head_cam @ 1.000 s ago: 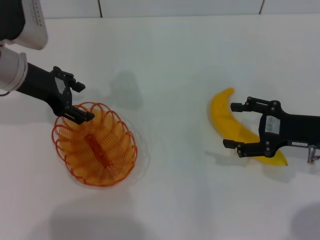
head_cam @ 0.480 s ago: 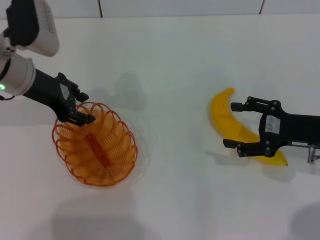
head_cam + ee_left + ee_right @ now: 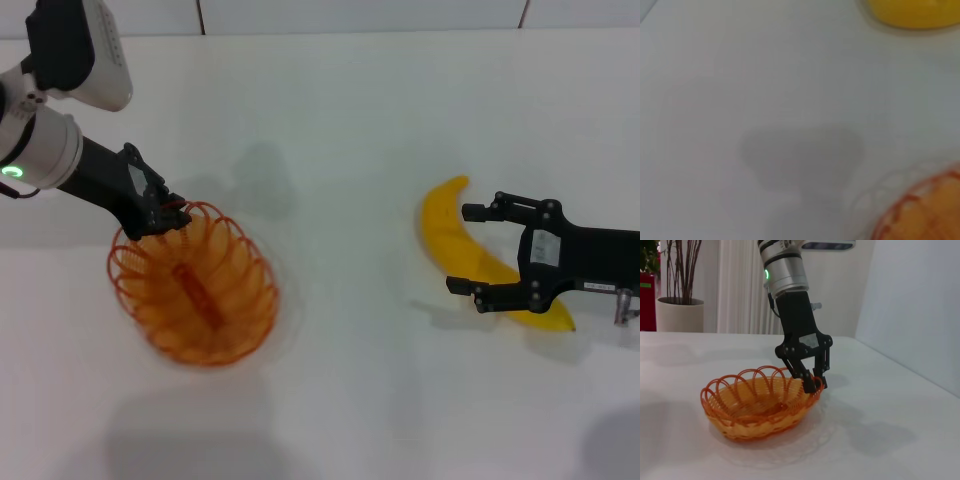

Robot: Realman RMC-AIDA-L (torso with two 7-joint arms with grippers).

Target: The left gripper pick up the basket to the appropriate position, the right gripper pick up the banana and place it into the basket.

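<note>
White counter [image 3: 350,130] filled the head view: left gripper [image 3: 160,212] clamped the basket [image 3: 195,300] rim near the left edge; right gripper [image 3: 478,248] hovered above the banana [image 3: 450,235], jaws spread, near the right edge. Right wrist view: basket [image 3: 760,402] tilted; the thin rim could slip.

Basket [image 3: 193,290] sat left on table [image 3: 340,120], left gripper [image 3: 163,215] at its far rim; banana [image 3: 472,252] lay well right, right gripper [image 3: 478,249] hovering above it.

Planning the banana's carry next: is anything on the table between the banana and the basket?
Nothing visible: bare table lies between the banana and the basket. The left claw grips the basket's far rim; the right claw hovers above the banana, open.
</note>
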